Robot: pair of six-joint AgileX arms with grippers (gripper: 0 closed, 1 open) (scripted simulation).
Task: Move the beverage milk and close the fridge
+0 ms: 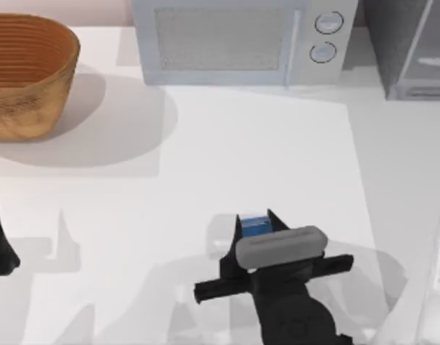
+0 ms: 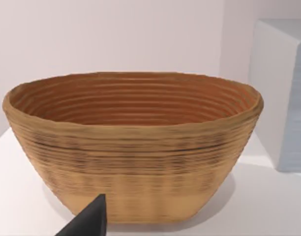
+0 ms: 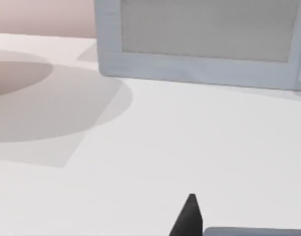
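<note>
- Top view: our right end effector (image 1: 254, 224) sits near the front of the surface (image 1: 205, 158), a little right of centre, and the milk (image 1: 255, 226) shows as a blue patch between its two dark fingertips.
- We judge the right end effector clamped on the milk: the fingers flank the carton on both sides with no gap that we can see, though the wrist housing hides the lower part of the carton.
- Whether the carton is lifted or resting on the surface, we cannot tell from above.
- The fridge (image 1: 410, 50) stands at the far right corner, beyond and to the right of the milk, well apart from it; the microwave (image 1: 234, 39) stands just to its left.
- So the carry we expect runs away from us and rightward, and the right arm is plainly the nearer one for both the milk and the fridge door.
- The carton's long axis we cannot judge; too little of it shows.
- Our left end effector (image 1: 1, 248) is parked at the left edge, near the basket (image 2: 133, 142); we cannot tell its finger state.
- Right wrist view: one fingertip (image 3: 189, 216) over bare surface, the microwave ahead.
</note>
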